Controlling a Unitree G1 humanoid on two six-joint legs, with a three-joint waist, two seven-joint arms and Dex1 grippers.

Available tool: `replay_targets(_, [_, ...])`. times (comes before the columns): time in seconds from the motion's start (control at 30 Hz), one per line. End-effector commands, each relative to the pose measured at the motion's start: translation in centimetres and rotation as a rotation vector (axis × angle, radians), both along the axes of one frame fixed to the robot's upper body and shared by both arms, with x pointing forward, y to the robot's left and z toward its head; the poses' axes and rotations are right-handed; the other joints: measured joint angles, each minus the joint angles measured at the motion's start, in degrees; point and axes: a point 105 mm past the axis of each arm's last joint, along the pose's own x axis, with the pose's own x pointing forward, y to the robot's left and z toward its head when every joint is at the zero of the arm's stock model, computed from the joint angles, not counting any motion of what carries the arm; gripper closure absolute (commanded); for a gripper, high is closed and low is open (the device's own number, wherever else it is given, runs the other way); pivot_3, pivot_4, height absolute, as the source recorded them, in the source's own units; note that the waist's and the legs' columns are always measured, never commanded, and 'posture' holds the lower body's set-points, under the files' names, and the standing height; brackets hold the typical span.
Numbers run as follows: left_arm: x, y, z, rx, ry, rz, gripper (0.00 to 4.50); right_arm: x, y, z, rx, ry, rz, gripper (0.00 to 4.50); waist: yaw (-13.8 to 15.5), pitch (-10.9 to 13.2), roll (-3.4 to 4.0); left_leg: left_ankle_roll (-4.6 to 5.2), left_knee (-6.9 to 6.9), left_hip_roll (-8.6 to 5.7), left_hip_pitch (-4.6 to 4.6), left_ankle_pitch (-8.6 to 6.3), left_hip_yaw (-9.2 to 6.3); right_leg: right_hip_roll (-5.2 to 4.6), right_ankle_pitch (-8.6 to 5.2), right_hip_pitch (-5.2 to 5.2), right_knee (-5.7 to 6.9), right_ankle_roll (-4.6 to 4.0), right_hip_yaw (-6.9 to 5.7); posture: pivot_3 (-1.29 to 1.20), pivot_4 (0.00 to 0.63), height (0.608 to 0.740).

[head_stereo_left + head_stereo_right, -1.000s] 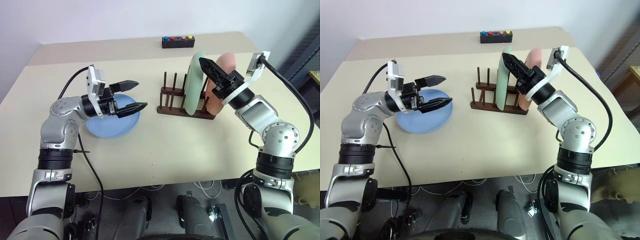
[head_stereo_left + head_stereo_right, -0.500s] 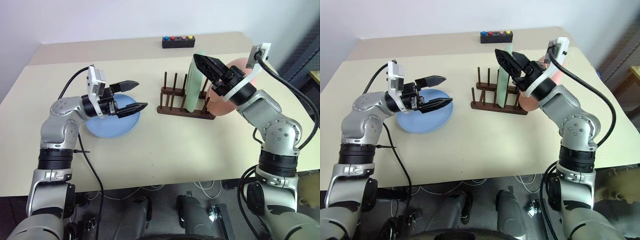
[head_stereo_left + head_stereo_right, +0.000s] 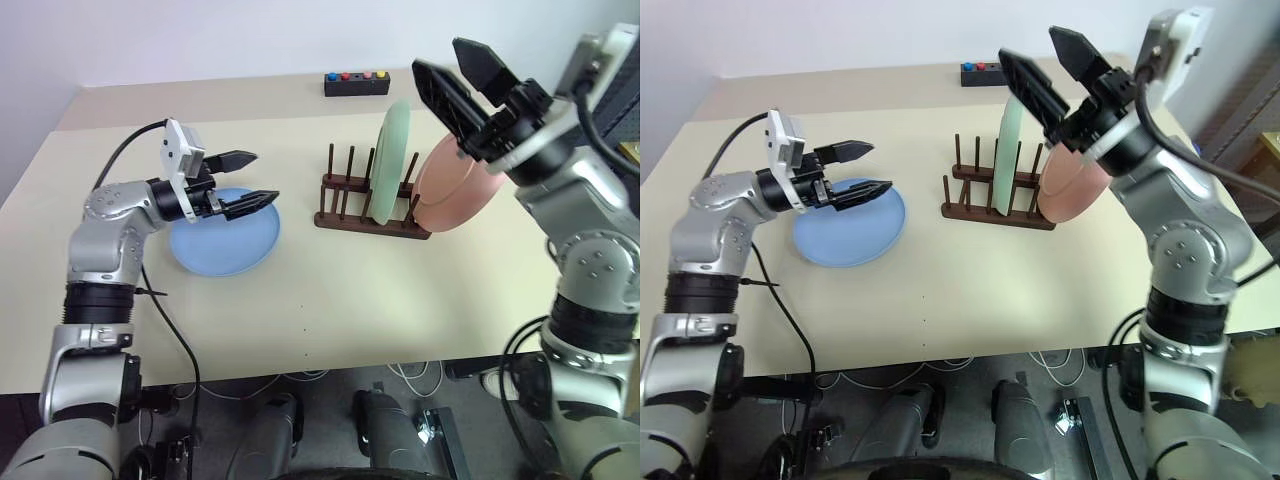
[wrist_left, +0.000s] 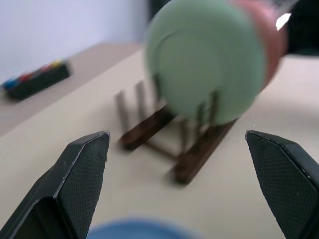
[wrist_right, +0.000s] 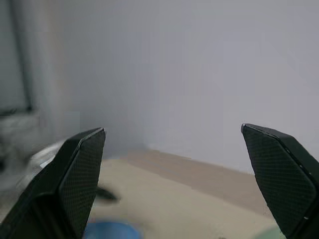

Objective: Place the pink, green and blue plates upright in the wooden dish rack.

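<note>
The wooden dish rack (image 3: 365,205) stands near the middle of the counter (image 3: 330,310), its two base rails lying crosswise and its thin pegs upright. The green plate (image 3: 390,165) stands on edge in the slots toward the rack's right end, and the pink plate (image 3: 455,190) rests just beside it at the rack's right end, leaning well outward; whether its lower rim sits fully between pegs I cannot tell. Standing on edge between pegs is what the task asks, so only the green plate looks done. The blue plate (image 3: 225,235) lies flat on the counter well to the left of the rack, not yet stowed. The left tool (image 3: 245,182), fingers spread wide with nothing between them, hovers level over the far rim of the blue plate and points toward the rack, too high to close on that rim. The right tool (image 3: 465,75), also wide apart and empty, is raised above and clear of the pink plate, tipped upward, touching neither plate. The empty pegs at the rack's left end appear to leave room for the blue plate. A small black box with coloured buttons (image 3: 356,82) sits at the far edge.
</note>
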Motion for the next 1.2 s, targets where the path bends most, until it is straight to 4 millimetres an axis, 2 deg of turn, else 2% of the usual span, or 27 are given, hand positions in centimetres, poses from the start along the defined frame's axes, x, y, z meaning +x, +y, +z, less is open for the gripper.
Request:
replay_targets(0.03, [1.2,2.5,0.7,0.037,0.022,0.124,0.0,-1.9,1.0,-1.9,-0.154,0.0,0.127,0.05,0.06,0.0,0.0,0.0,0.02,0.0,0.01,0.0,0.0,-0.01,0.0,0.02,0.01,0.0,0.0,0.0,0.15,0.74])
replay_targets(0.17, [2.5,5.9,-0.5,0.144,0.049,0.306,0.0,-2.5,1.0,-3.4,-0.254,0.042,0.195,0.05,0.11,0.02,-0.02,0.0,0.03,-0.02,0.0,0.0,0.0,-0.03,0.0,0.03,0.0,0.0,-0.01,0.0,0.15,0.74])
replay_targets(0.23, [2.8,8.9,-1.1,0.189,0.099,0.449,0.0,-2.9,0.7,-3.3,-0.256,0.055,0.236,0.05,0.15,0.05,-0.08,0.0,0.03,-0.01,0.0,0.0,-0.02,-0.04,0.0,0.03,0.01,0.0,-0.03,0.0,0.15,0.74])
replay_targets(0.3, [2.6,11.1,-1.6,0.183,0.193,0.542,0.0,-2.9,0.5,-3.2,-0.256,0.073,0.249,0.05,-0.07,0.08,-0.14,0.0,0.01,0.0,0.0,0.0,-0.03,-0.07,0.0,0.02,0.0,0.0,-0.03,0.0,0.15,0.74])
replay_targets(0.4, [2.0,12.9,-3.7,0.255,0.327,0.65,0.0,-2.5,0.5,-3.4,-0.255,0.078,0.243,0.05,0.07,0.11,-0.19,0.0,0.0,0.0,-0.01,0.0,-0.05,-0.05,0.0,0.01,0.0,0.01,-0.05,0.0,0.15,0.74])
replay_targets(0.47, [1.5,13.1,-4.7,0.225,0.438,0.667,0.0,-2.3,0.6,-3.4,-0.249,0.079,0.238,0.05,0.32,0.11,-0.2,0.0,0.01,-0.02,-0.01,0.0,-0.05,-0.06,0.0,0.02,0.01,0.01,-0.05,0.0,0.15,0.74])
replay_targets(0.53, [1.5,13.0,-4.8,0.144,0.521,0.692,0.0,-2.2,0.6,-3.4,-0.247,0.082,0.234,0.05,0.4,0.14,-0.28,0.0,0.03,-0.04,-0.02,0.0,-0.06,-0.07,-0.01,0.04,0.0,0.01,-0.07,0.0,0.15,0.74])
replay_targets(0.7, [1.0,11.5,-5.3,0.15,0.677,0.655,0.0,-1.9,0.6,-3.5,-0.242,0.087,0.226,0.05,0.31,0.15,-0.47,-0.01,0.08,-0.05,-0.1,-0.01,-0.22,-0.09,-0.01,0.04,0.0,0.01,-0.19,0.0,0.15,0.74])
replay_targets(0.9, [1.4,10.6,-4.6,0.11,0.767,0.638,0.0,-1.7,1.0,-3.8,-0.235,0.088,0.218,0.05,0.17,0.15,-0.48,-0.02,0.06,-0.04,-0.1,0.0,-0.23,-0.07,-0.01,0.01,0.03,0.01,-0.19,0.0,0.15,0.74])
replay_targets(0.97, [1.4,10.3,-4.3,0.047,0.826,0.646,0.0,-1.6,1.0,-3.8,-0.233,0.086,0.209,0.05,0.15,0.15,-0.48,-0.02,0.04,-0.04,-0.1,0.0,-0.21,-0.06,-0.01,0.01,0.01,0.01,-0.19,0.0,0.15,0.74])
replay_targets(1.1, [0.9,9.6,-4.6,-0.031,0.937,0.607,0.0,-1.5,0.9,-3.8,-0.228,0.081,0.191,0.05,0.09,0.16,-0.49,-0.02,0.04,-0.06,-0.1,0.0,-0.2,-0.06,-0.04,0.01,0.03,0.06,-0.2,0.0,0.15,0.74])
replay_targets(1.2, [0.7,10.1,-5.1,-0.002,0.961,0.639,0.0,-1.5,0.8,-3.8,-0.228,0.083,0.186,0.05,0.09,0.16,-0.49,-0.02,0.04,-0.06,-0.09,0.0,-0.2,-0.06,-0.04,0.0,0.04,0.06,-0.2,0.0,0.15,0.74])
